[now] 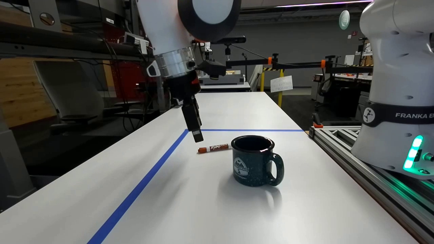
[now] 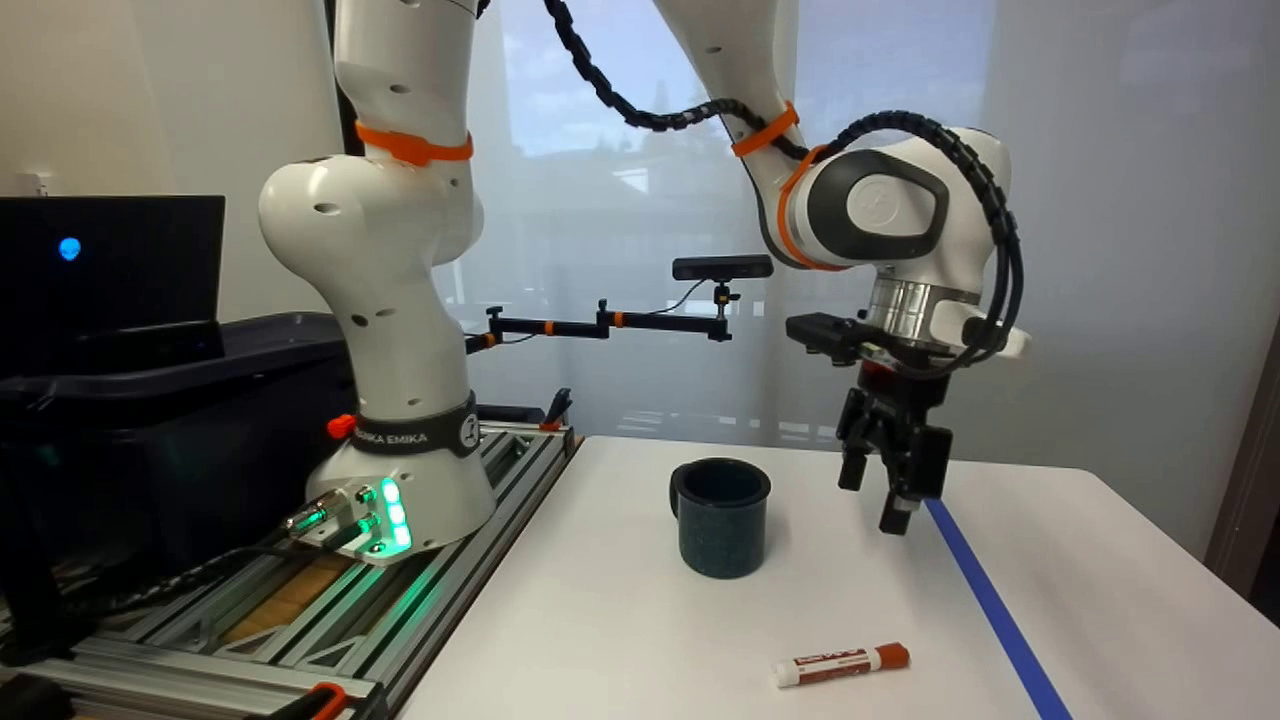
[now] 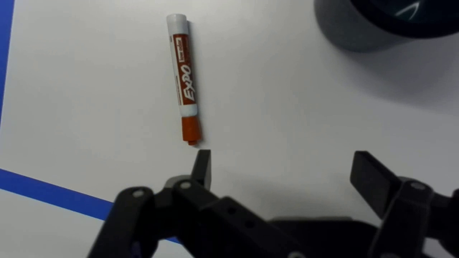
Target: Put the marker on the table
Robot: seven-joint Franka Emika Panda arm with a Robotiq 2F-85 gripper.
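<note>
Here, in an exterior view, the Robotiq gripper (image 2: pixel 873 502) hung spread while the Expo marker (image 2: pixel 842 664) lay near on the white table (image 2: pixel 600 625).

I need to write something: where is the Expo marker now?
In the wrist view, the Expo marker lies left of centre on the white table, between the blue tape at the left edge and the dark teal mug at upper right.

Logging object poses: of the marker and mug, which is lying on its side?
The Expo marker, flat on the white table; the dark teal mug stands upright.
</note>
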